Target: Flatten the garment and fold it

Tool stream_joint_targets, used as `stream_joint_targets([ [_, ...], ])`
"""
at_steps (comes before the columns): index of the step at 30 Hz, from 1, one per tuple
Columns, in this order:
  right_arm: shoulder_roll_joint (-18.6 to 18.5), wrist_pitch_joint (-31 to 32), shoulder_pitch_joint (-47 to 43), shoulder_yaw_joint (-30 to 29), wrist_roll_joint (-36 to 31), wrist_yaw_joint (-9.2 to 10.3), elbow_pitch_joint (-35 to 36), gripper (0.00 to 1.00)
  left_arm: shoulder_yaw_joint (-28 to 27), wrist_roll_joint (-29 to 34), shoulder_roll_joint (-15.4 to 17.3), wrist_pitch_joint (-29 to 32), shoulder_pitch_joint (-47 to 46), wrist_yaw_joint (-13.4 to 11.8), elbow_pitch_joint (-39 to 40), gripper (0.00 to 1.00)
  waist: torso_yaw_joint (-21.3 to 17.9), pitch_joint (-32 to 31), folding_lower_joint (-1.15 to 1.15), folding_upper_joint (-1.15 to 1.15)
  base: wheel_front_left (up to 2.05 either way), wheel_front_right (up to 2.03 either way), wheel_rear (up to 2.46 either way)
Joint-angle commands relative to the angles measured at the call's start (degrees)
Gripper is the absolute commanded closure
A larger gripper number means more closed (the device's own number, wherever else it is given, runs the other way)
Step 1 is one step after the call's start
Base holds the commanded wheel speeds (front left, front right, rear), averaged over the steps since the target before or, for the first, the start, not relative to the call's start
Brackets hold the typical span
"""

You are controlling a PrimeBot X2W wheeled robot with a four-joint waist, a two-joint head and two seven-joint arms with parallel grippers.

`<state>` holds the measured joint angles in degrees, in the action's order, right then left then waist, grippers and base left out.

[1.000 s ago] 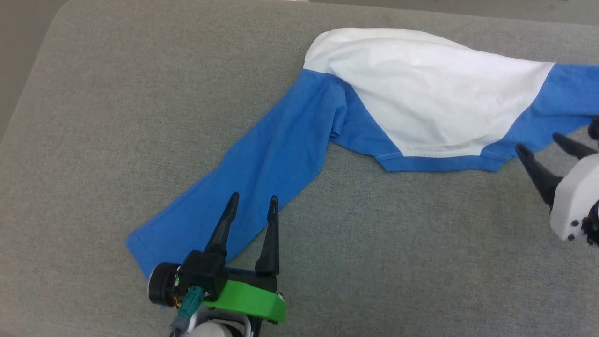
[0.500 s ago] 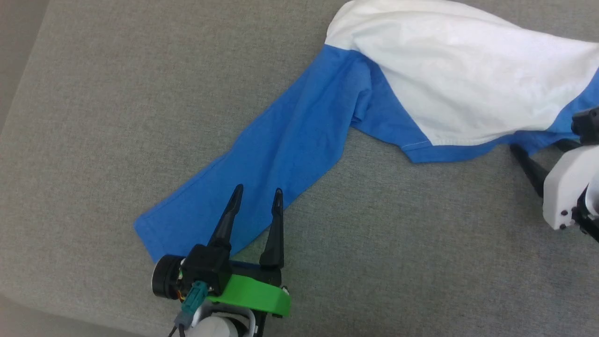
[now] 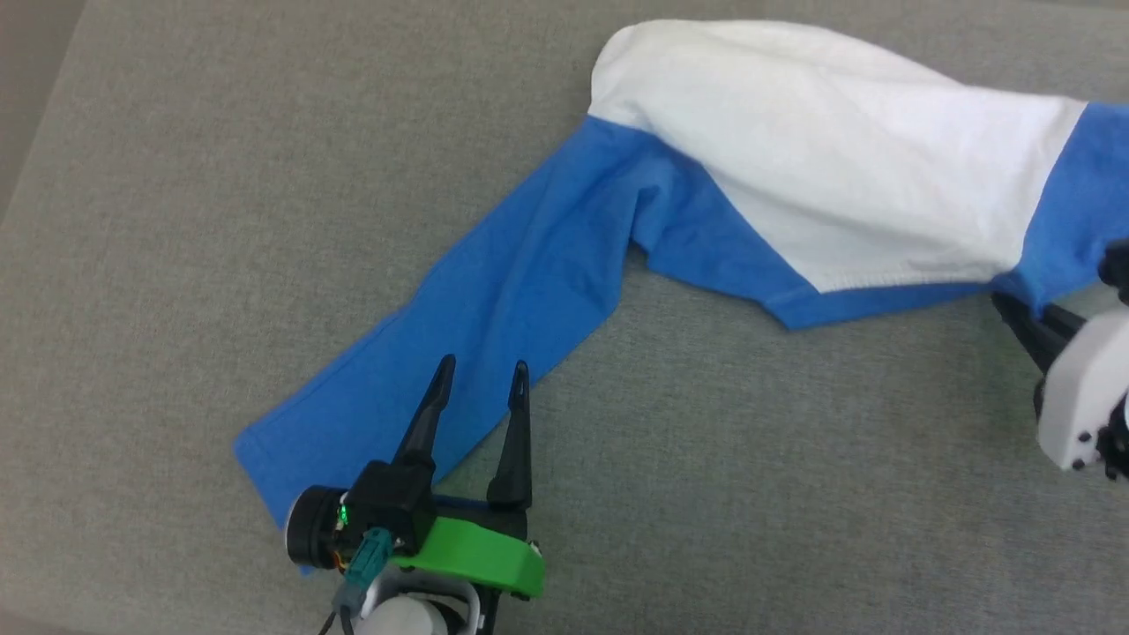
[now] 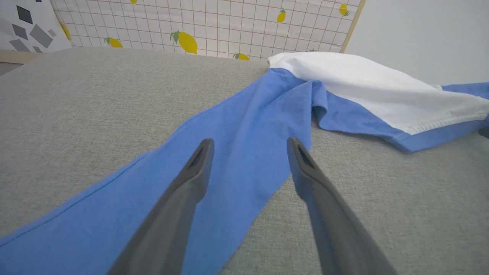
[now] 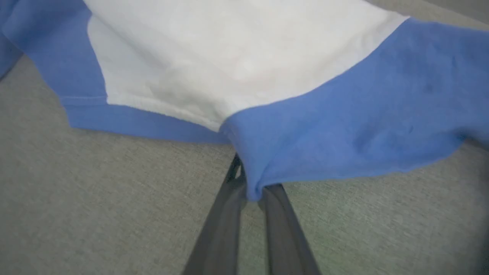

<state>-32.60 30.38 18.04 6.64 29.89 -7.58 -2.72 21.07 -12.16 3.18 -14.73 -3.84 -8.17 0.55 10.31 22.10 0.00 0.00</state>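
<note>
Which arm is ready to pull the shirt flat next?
Right. The right tool is shut on a blue edge of the shirt, so it can probably pull at once. The left tool stands open at the sleeve, gripping nothing.

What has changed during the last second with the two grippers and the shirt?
The right gripper came down to the blue edge of the garment and shut on it. The left gripper stayed open over the outstretched sleeve, which lies as before.
</note>
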Motion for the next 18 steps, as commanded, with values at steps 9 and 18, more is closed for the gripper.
stream_joint_targets([
  [9,7.5,7.7,-23.5,-15.2,1.6,0.09,10.2,1.00,-1.0,-0.6,0.0,-0.3,2.8,0.9,-1.4,0.00,-4.3,-7.7,0.00,0.00,0.00,0.00,0.00],
  [18,15.6,2.4,-29.2,-22.4,-7.0,0.09,12.7,0.00,-0.8,-0.8,1.5,-0.2,4.7,1.4,-2.5,0.00,-5.7,-10.8,0.00,0.00,0.00,0.00,0.00],
])
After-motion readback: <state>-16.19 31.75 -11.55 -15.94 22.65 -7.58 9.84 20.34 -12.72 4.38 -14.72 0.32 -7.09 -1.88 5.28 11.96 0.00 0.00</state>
